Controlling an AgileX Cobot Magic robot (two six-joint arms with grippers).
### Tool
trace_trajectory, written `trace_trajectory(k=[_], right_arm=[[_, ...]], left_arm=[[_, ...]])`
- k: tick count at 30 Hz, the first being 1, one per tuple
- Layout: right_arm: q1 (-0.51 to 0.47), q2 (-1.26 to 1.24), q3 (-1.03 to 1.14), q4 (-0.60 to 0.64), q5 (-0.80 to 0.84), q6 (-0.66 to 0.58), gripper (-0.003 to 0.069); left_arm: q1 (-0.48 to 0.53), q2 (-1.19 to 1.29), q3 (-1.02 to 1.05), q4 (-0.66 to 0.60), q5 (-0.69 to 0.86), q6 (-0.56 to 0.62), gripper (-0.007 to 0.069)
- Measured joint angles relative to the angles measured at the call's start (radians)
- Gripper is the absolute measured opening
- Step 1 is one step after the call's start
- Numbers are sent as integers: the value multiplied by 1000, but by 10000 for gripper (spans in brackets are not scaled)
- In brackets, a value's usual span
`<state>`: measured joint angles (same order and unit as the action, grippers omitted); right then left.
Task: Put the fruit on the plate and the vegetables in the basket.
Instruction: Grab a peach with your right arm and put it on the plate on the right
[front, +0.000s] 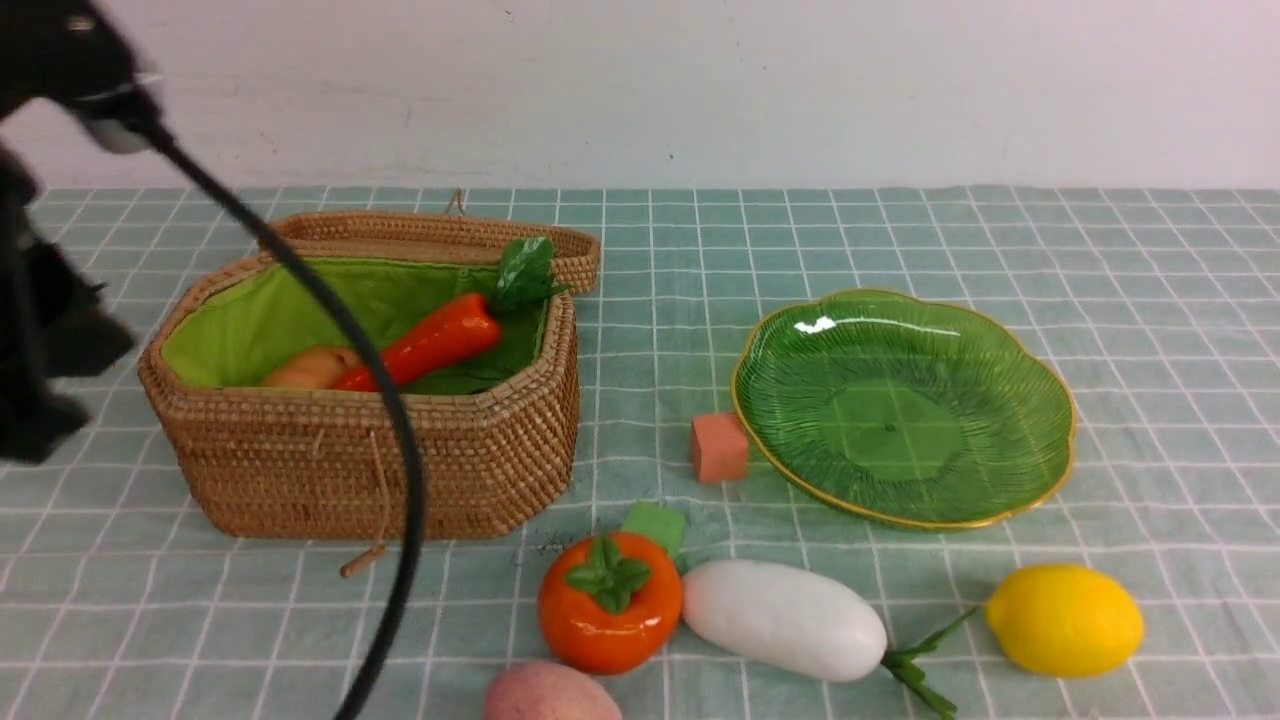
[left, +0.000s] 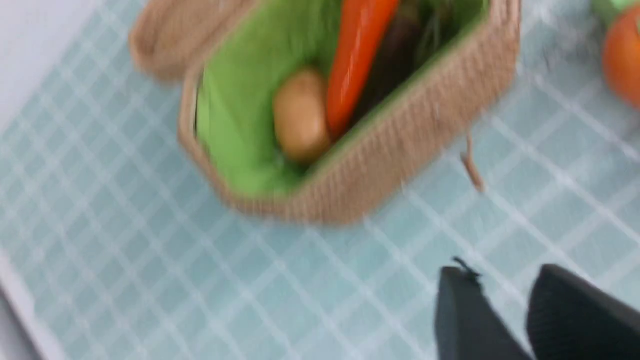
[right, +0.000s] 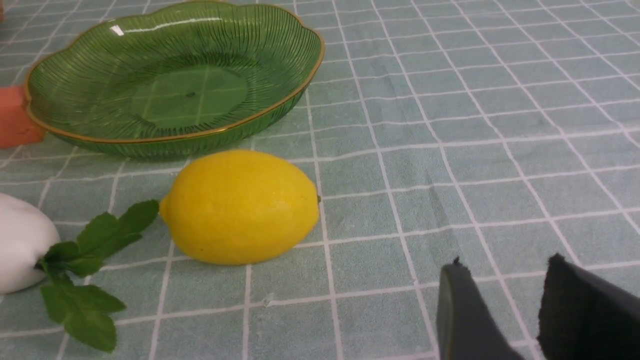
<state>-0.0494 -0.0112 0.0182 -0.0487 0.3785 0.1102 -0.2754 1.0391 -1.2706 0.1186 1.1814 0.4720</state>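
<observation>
Front view: black cable (front: 352, 330) across the basket (front: 380, 460), orange cube (front: 719, 447) beside plate (front: 905, 410).

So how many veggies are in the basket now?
At least 2: the red carrot leans across the basket, and a dark eggplant lies beside it. More may be hidden underneath.

One basket (front: 380, 460), one plate (front: 900, 430), three fruits (front: 1065, 620), three vegetables (front: 785, 618), two cubes (front: 719, 447), one potato (front: 312, 368)
</observation>
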Motion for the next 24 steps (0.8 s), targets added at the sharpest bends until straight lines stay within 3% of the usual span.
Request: trace_trajectory(k=[3, 4, 8, 12, 19, 24], right_arm=[[0, 0, 0, 0, 0, 0, 242], [0, 0, 0, 0, 0, 0, 242], [0, 0, 0, 0, 0, 0, 242], [0, 0, 0, 0, 0, 0, 242], [0, 0, 0, 0, 0, 0, 242], [0, 0, 0, 0, 0, 0, 242]], left_arm=[[0, -136, 0, 8, 53, -120, -13], [0, -136, 0, 8, 53, -120, -13], [0, -342, 61, -90, 53, -351, -13], [0, -481, 189, -176, 49, -493, -13], [0, -545, 313, -255, -182, -592, -13], [0, -545, 317, -255, -208, -599, -13]])
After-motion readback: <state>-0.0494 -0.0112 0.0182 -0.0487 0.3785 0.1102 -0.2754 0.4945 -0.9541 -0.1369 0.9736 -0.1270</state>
